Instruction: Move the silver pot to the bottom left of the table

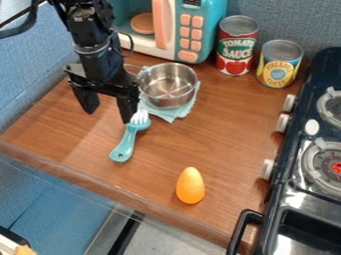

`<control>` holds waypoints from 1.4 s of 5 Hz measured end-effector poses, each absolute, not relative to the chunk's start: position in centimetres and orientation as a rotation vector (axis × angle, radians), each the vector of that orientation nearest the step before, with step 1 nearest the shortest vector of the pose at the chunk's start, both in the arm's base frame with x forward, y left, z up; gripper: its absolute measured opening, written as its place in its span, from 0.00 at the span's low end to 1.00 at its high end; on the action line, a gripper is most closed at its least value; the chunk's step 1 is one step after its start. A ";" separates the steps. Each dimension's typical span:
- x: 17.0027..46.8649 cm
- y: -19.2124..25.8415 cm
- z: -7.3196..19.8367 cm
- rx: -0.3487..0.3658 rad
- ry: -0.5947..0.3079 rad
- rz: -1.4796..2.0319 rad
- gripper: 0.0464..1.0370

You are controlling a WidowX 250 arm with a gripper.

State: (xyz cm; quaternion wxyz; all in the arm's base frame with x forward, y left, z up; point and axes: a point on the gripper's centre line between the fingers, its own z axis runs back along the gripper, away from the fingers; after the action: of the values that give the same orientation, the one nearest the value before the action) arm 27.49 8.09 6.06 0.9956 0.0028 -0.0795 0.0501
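The black gripper (108, 110) hangs at the upper left of the table, its two fingers spread apart and nothing between them. Just right of it stands the silver pot (169, 85), upright on a light teal cloth (174, 114). The pot's handle points left and is partly hidden behind the gripper. The wooden table (220, 134) runs down toward the lower left, where its front edge lies.
A teal brush with white bristles (126, 142) lies below the gripper. An orange egg-shaped object (190, 186) is near the front. Behind are a toy microwave (206, 20), a red can (237, 46) and a yellow can (279, 63). A stove (299, 164) borders the right.
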 end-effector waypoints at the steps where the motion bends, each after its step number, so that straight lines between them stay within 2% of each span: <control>1: 27.2 8.0 5.0 -0.003 -0.122 0.102 0.96; 3: 34.6 3.3 4.7 -0.005 -0.142 0.040 0.96; 5: 38.4 0.7 3.0 -0.003 -0.141 0.020 0.96; 6: 39.2 0.7 1.9 0.012 -0.130 0.028 0.91; 7: 39.4 0.7 1.2 0.012 -0.124 0.029 0.62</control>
State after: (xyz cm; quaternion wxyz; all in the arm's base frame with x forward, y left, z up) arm 39.39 0.73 1.15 0.9979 0.0058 -0.0621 0.0146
